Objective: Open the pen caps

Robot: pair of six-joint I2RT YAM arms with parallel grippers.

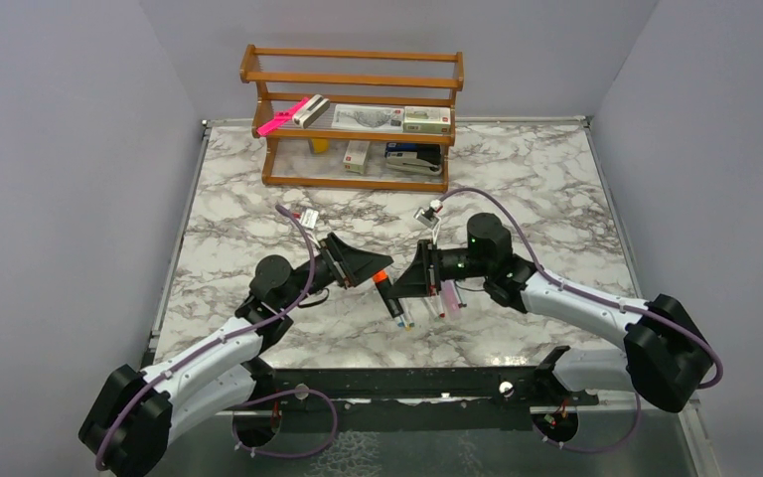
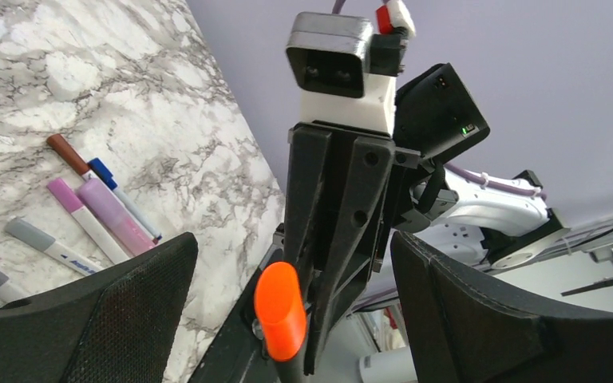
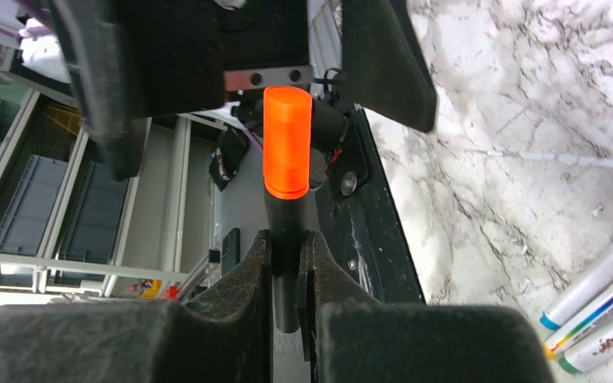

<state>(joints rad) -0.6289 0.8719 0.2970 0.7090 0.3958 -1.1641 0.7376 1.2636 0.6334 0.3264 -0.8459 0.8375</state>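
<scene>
Right end effector (image 3: 287,247) clamps the black highlighter (image 3: 286,215) (orange cap (image 3: 287,144) on); left end effector (image 2: 293,239) gapes.

One orange cap (image 3: 287,144), one dark red cap (image 2: 67,153), one blue cap (image 2: 99,169), one black highlighter (image 3: 286,219) and one wooden rack (image 1: 358,80) were counted, fwiw.

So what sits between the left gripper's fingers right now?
The orange cap of the black pen that the right gripper clamps. In the left wrist view the left gripper is open, with a gap either side of the cap.
</scene>
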